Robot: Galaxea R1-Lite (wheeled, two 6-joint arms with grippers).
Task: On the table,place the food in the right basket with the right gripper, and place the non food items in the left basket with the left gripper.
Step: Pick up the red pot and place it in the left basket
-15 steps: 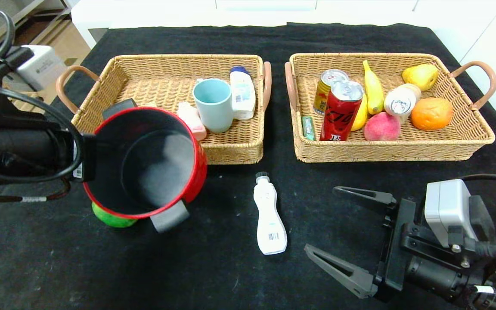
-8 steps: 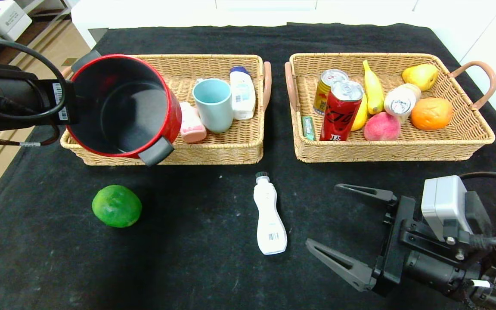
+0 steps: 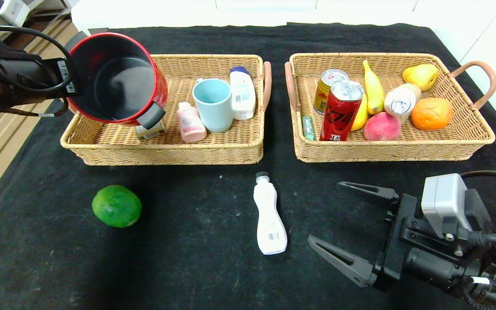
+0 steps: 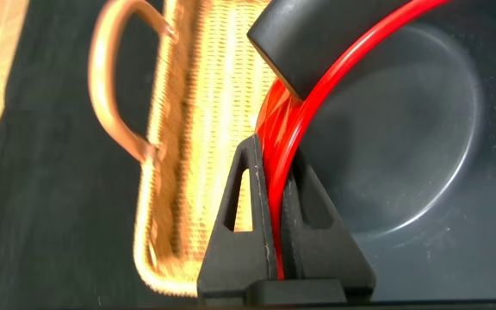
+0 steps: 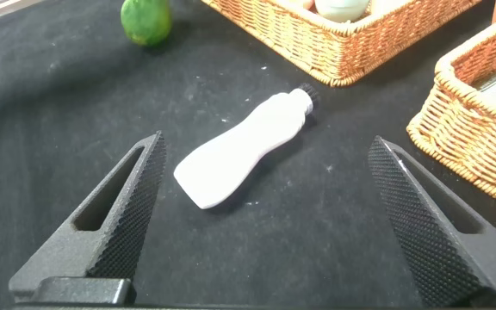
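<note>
My left gripper (image 3: pixel 68 81) is shut on the rim of a red pot (image 3: pixel 114 77) with a dark inside. It holds the pot tilted above the left end of the left basket (image 3: pixel 166 151). In the left wrist view my fingers (image 4: pixel 275 185) pinch the red pot wall (image 4: pixel 295 129). A green round fruit (image 3: pixel 116 206) and a white bottle (image 3: pixel 268 215) lie on the black table in front of the baskets. My right gripper (image 3: pixel 323 212) is open and empty, low at the front right, to the right of the white bottle (image 5: pixel 244 151). The right basket (image 3: pixel 394 151) holds food.
The left basket holds a blue cup (image 3: pixel 213 103), a white bottle (image 3: pixel 242 92), a pink bottle (image 3: pixel 190 122) and a small box (image 3: pixel 150 130). The right basket holds cans (image 3: pixel 340 110), a banana (image 3: pixel 373 88), a pear (image 3: pixel 420 75), an orange (image 3: pixel 432 113) and a peach (image 3: pixel 381 126).
My left gripper has carried the red pot from above the green fruit back and to the left, over the left basket. The green fruit now shows. The right arm has barely moved.
</note>
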